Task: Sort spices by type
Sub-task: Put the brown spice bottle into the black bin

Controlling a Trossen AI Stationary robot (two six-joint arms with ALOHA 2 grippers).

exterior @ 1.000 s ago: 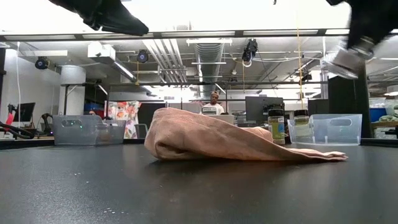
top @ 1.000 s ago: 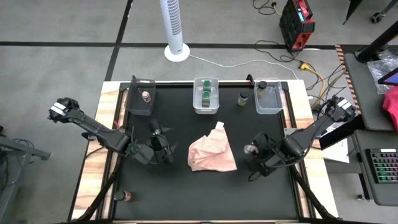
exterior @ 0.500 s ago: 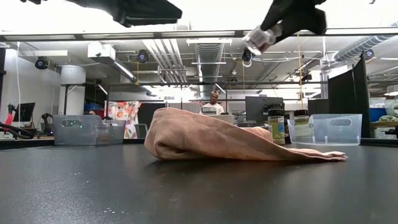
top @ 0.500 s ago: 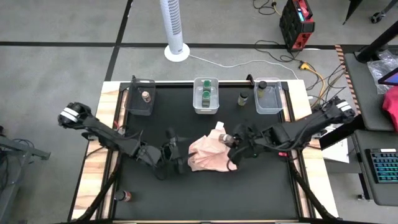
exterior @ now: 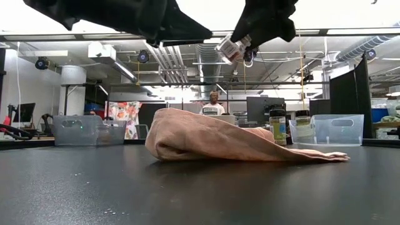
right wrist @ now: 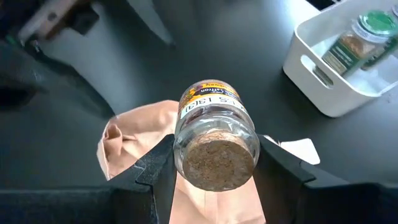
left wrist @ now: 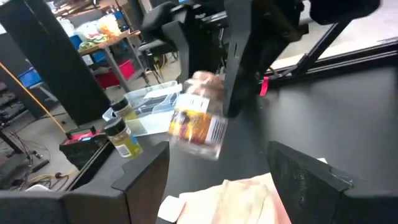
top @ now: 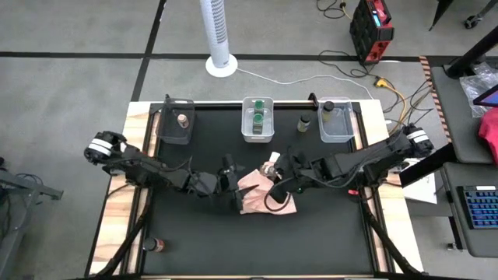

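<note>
My right gripper [top: 277,173] is shut on a small glass spice jar [right wrist: 214,134] with a yellow label and a tan lid, above the pink cloth [top: 264,194] at the table's middle. In the low view the jar [exterior: 229,47] hangs tilted, high over the cloth [exterior: 237,140]. My left gripper [top: 230,176] stands open just left of the cloth, its fingers [left wrist: 146,180] pointing toward the jar [left wrist: 198,121] and touching nothing. My right gripper pinches the jar's glass body [right wrist: 180,149] between its two fingers, one on each side, near the lid end. The jar lies lengthwise between the fingers, lid toward the wrist, base pointing away. It slants downward, clear of cloth and table.
Three clear bins stand along the far edge: left [top: 175,134] with a tan-lid jar, middle [top: 257,137] with green-lid jars, right [top: 336,134] with a dark-lid jar. One jar [top: 303,123] stands loose between the last two. Another jar [top: 158,245] lies at the near left.
Both grippers have swung toward the table's middle. My right gripper has carried the jar from the right side to above the cloth and rolled its wrist. My left gripper has gone right and lower, up to the cloth's left edge. The cloth has stayed put.
</note>
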